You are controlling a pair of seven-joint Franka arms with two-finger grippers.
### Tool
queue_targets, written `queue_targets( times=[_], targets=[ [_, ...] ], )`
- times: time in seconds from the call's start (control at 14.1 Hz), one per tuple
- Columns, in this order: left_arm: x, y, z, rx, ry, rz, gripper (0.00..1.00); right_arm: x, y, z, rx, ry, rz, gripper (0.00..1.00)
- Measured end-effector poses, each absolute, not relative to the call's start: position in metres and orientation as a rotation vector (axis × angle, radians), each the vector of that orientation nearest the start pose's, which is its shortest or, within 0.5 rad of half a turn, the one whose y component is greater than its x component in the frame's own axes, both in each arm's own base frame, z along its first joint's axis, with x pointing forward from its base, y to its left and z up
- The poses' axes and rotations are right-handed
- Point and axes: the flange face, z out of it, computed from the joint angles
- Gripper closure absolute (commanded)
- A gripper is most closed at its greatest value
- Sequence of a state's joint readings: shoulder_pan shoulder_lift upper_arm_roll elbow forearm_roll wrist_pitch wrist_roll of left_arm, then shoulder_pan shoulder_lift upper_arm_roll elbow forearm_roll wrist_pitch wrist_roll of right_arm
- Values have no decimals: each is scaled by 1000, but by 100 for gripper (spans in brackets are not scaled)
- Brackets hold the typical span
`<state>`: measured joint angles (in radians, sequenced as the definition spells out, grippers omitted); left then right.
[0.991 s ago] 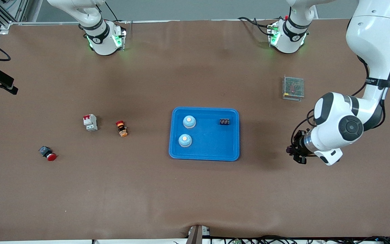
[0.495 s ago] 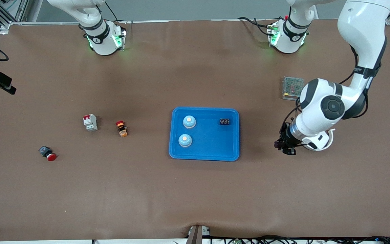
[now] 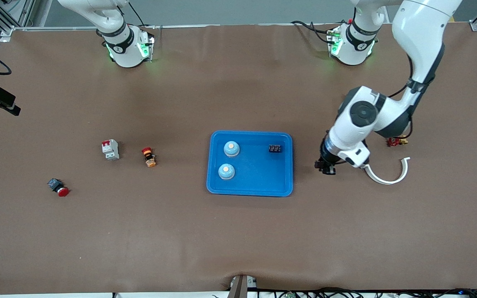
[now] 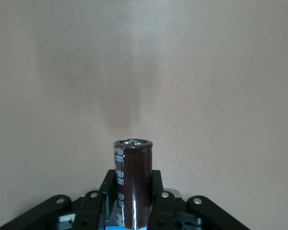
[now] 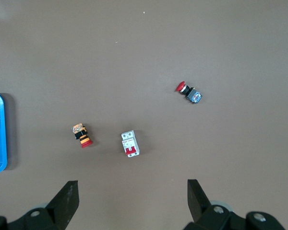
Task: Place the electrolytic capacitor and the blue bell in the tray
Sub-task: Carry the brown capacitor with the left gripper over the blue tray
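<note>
The bright-blue tray (image 3: 282,182) lies mid-table. Two blue bells (image 3: 231,149) (image 3: 226,171) stand in it, one nearer the front camera than the other. In the left wrist view a dark brown electrolytic capacitor (image 4: 133,179) stands upright with my left gripper (image 4: 133,194) shut on it. In the front view the left gripper (image 3: 325,167) hangs over bare table just beside the tray, on the left arm's side. My right gripper (image 5: 132,187) is open and holds nothing, high over the right arm's end of the table, where the tray's edge (image 5: 1,165) shows.
A small black display (image 3: 274,148) lies in the tray. A white breaker (image 3: 110,149), an orange-and-red button (image 3: 148,157) and a red mushroom button (image 3: 58,187) lie toward the right arm's end. A white curved strip (image 3: 387,177) and a small red-yellow part (image 3: 397,142) lie near the left arm.
The left arm has swung toward the tray carrying the capacitor. It now covers the mesh box and has uncovered the white strip and the red-yellow part. The right gripper stays open.
</note>
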<state>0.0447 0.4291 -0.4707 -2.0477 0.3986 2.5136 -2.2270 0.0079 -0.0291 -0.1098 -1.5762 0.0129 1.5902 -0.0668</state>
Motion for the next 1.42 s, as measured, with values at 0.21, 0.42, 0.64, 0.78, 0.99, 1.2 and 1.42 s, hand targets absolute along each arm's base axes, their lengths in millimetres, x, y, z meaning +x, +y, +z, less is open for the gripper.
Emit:
queue_targets(
  times=[0.21, 0.42, 0.64, 0.78, 0.99, 1.2, 1.42],
  targets=[
    [534, -281, 255, -2346, -2210, -203, 100, 545, -56, 640, -3128, 56, -69, 0],
    [526, -303, 259, -2373, -2201, -206, 100, 545, -56, 640, -3128, 56, -70, 0],
    [524, -324, 256, -2409, -2180, -187, 100, 545, -56, 640, -3128, 56, -70, 0],
    [530, -339, 251, -2424, -2179, -164, 100, 545, -56, 640, -3128, 56, -70, 0],
    [542, -351, 245, -2411, -2187, -140, 100, 545, -56, 640, -3128, 56, -70, 0],
    [550, -362, 237, -2404, -2180, -128, 100, 545, -56, 640, -3128, 56, -71, 0],
    [552, -375, 224, -2410, -2158, -149, 100, 545, -56, 640, -3128, 57, -72, 0]
  ],
)
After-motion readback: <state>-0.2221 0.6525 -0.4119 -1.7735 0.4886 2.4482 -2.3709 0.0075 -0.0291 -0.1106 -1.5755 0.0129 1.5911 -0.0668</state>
